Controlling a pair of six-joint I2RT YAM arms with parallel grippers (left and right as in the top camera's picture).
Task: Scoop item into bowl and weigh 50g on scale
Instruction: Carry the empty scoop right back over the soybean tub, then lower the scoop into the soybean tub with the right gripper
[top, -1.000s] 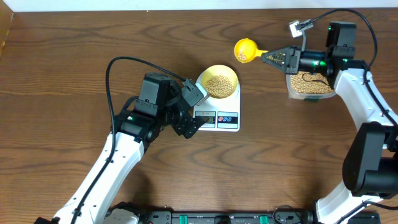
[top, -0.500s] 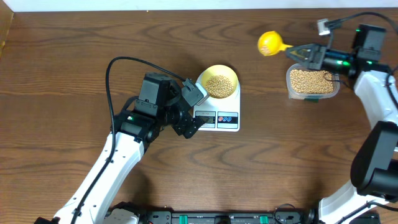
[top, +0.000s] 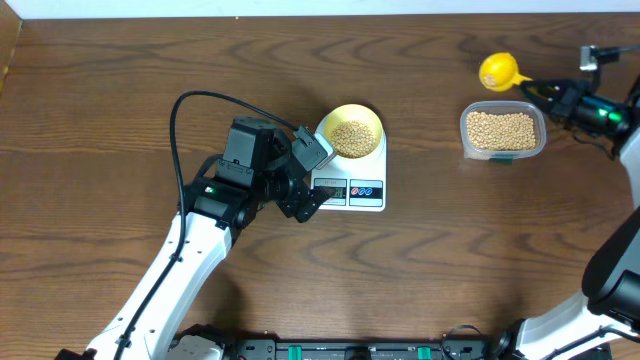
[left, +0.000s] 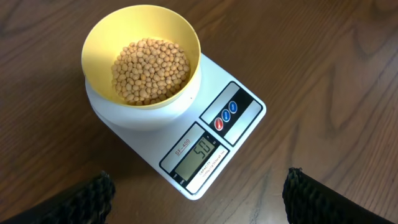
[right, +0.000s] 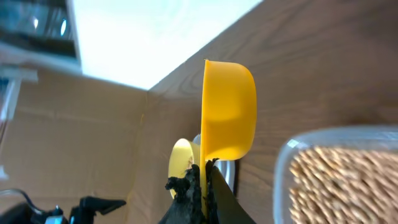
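Bowl (top: 350, 131) of beans (left: 151, 70) sits on the scale (top: 352, 189) at mid-table, while the scoop (top: 497, 71) hangs near the far right edge.

Bare table (top: 120, 80) lies open to the left, the front and between the scale and the clear tub (top: 502, 132), which stands well apart to the right and is filled with more beans. The left gripper (top: 308, 178) hovers just beside the scale's display end, jaws spread wide with nothing between the fingertips (left: 93, 196). The display shows what looks like 50. The right gripper (top: 545, 90), beyond the tub close to the table's far edge, is clamped on the yellow scoop's handle, with the scoop turned on its side.
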